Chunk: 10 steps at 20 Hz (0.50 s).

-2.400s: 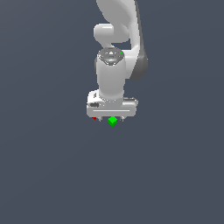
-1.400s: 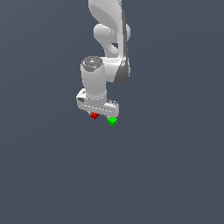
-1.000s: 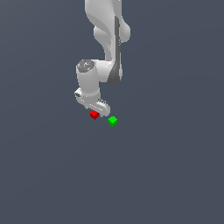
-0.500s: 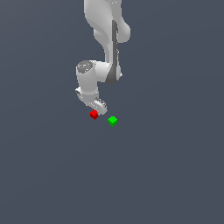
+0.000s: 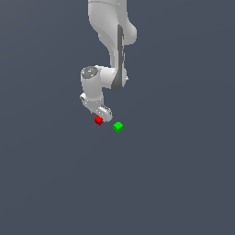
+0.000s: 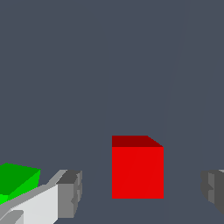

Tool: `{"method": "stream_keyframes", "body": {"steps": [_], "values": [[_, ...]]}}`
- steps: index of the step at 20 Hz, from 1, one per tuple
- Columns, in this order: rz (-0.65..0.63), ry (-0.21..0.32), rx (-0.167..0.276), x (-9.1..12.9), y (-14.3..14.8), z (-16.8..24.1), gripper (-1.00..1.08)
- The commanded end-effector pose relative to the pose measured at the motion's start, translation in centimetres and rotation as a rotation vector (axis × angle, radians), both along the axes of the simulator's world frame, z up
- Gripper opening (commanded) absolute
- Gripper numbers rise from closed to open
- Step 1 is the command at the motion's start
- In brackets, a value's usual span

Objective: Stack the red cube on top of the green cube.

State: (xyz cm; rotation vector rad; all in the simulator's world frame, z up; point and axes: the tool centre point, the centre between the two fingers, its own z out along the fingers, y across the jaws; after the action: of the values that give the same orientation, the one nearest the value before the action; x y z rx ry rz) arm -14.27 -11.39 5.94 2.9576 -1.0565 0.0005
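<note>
Red cube [image 6: 137,173] square-on between the spread hand [image 6: 140,188] fingers, no long axis

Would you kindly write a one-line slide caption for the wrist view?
Open gripper straddling the red cube, gaps on both sides, with the green cube just outside one finger.

Two small cubes on a plain dark grey floor

The red cube [image 5: 98,120] and the green cube [image 5: 118,126] rest on the floor [image 5: 174,183], near each other but apart, the green one toward the exterior view's right
</note>
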Motion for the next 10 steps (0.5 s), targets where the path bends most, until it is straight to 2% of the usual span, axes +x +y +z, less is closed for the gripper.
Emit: {"method": "stream_keyframes", "body": {"steps": [1, 10], "values": [[-0.001, 0.001, 0.0, -0.1, 0.0, -1.0, 1.0], [-0.004, 0.0, 0.001, -0.1, 0.0, -3.8, 1.0]]}}
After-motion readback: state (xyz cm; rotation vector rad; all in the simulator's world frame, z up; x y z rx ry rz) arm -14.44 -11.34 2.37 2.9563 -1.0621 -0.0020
